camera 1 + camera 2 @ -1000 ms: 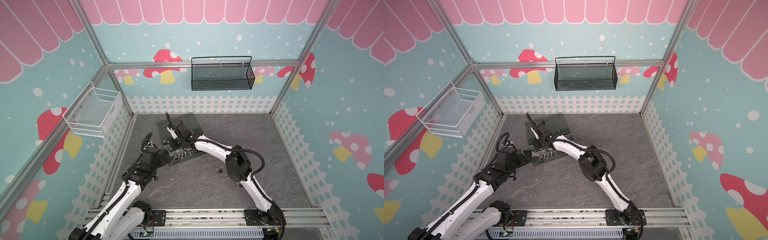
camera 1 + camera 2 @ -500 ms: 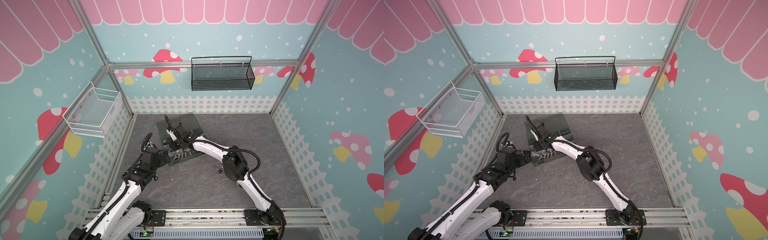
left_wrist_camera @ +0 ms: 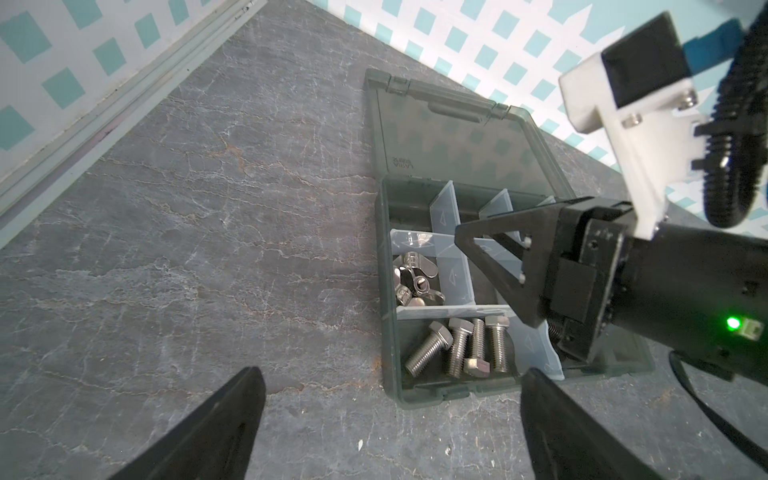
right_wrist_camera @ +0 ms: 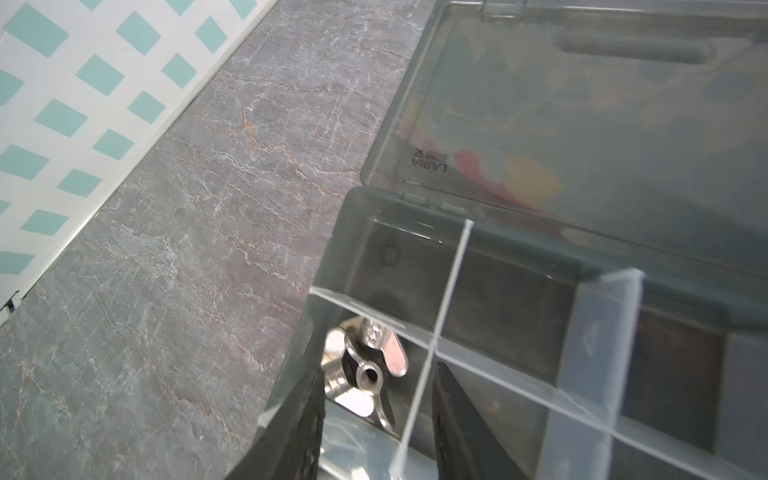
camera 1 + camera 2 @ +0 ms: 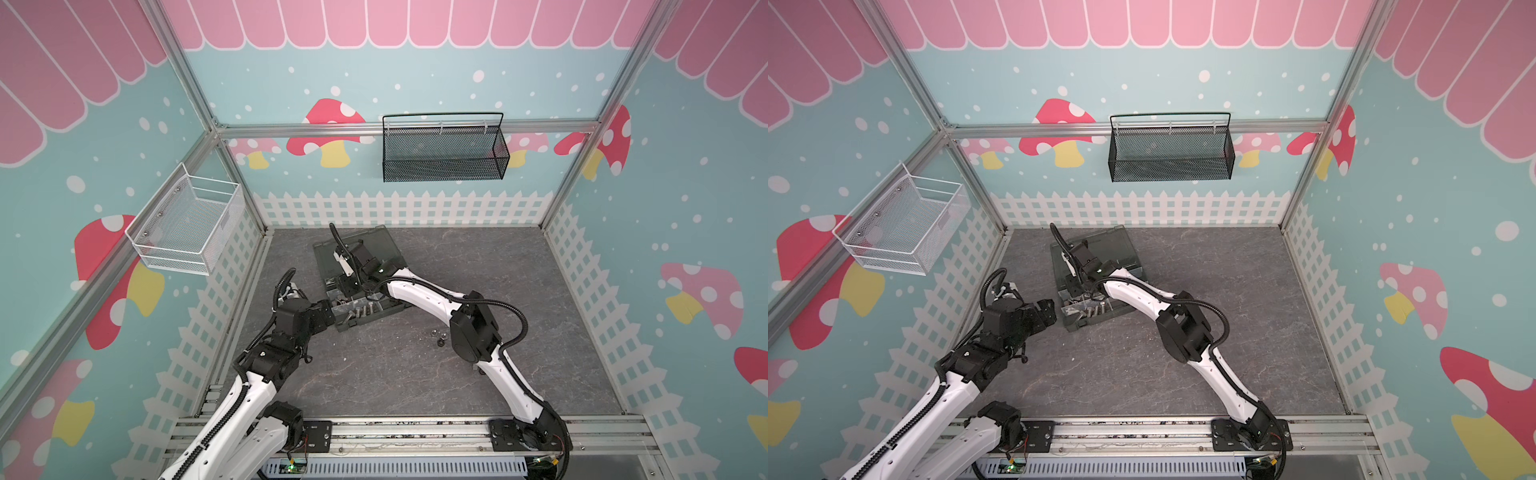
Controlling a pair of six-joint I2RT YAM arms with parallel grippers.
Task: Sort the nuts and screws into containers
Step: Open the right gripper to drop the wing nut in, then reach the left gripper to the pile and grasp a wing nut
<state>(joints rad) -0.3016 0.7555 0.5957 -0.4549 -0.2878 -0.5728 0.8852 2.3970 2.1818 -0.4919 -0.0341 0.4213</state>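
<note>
The smoky grey organizer box (image 5: 376, 321) lies open on the floor at the back left, seen in both top views (image 5: 1077, 328). Several silver hex-head screws (image 3: 457, 349) fill its near corner container. Silver wing nuts (image 3: 415, 282) lie in the container behind that one. My right gripper (image 4: 380, 368) hangs open just above those wing nuts (image 4: 365, 374), one finger on each side of a clear divider, with nothing gripped. Open and empty, my left gripper (image 3: 390, 372) hovers over the floor at the box's near edge. A few small nuts (image 5: 436, 334) lie loose on the floor by my right elbow.
The box's lid (image 5: 376, 245) lies flat toward the back wall. A white wire basket (image 5: 187, 220) hangs on the left wall and a black mesh basket (image 5: 444, 153) on the back wall. My right forearm (image 5: 419, 293) crosses over the box's right side.
My right gripper's jaws have parted above the wing-nut container, and its elbow has hardly shifted. The left arm has hardly moved.
</note>
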